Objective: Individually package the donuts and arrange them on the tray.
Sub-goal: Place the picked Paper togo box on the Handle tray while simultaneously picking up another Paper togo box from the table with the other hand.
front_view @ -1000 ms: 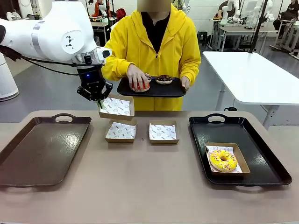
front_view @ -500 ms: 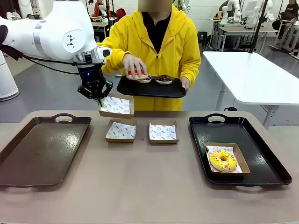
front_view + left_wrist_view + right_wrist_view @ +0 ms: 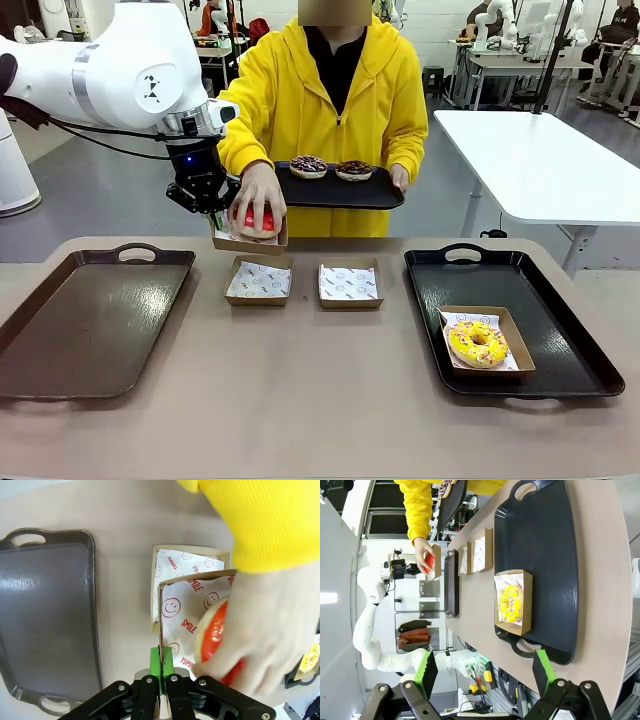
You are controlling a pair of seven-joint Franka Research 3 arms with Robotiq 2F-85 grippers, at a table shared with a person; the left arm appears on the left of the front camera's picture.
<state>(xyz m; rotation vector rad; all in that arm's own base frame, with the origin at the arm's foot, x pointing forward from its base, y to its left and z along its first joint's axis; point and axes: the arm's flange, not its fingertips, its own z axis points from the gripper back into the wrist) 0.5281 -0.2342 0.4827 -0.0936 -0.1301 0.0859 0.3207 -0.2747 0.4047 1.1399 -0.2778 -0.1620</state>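
The left claw (image 3: 161, 662) is clamped on the edge of a cardboard box (image 3: 182, 605), holding it above the surface (image 3: 320, 400). A person's hand (image 3: 258, 195) holds the red donut (image 3: 252, 219) in that box. The right claw (image 3: 485, 667) has its fingers apart. The yellow donut (image 3: 477, 343) sits boxed on the right tray (image 3: 560, 310). A sprinkled dark donut (image 3: 308, 165) and a chocolate donut (image 3: 352, 169) lie on the small tray (image 3: 380, 195) the person carries

Robotics laboratory. Indicators: white robot arm (image 3: 120, 70) at upper left, white desk (image 3: 540, 160) at right, more desks (image 3: 505, 62) at upper right, bare grey floor (image 3: 100, 205) at left.
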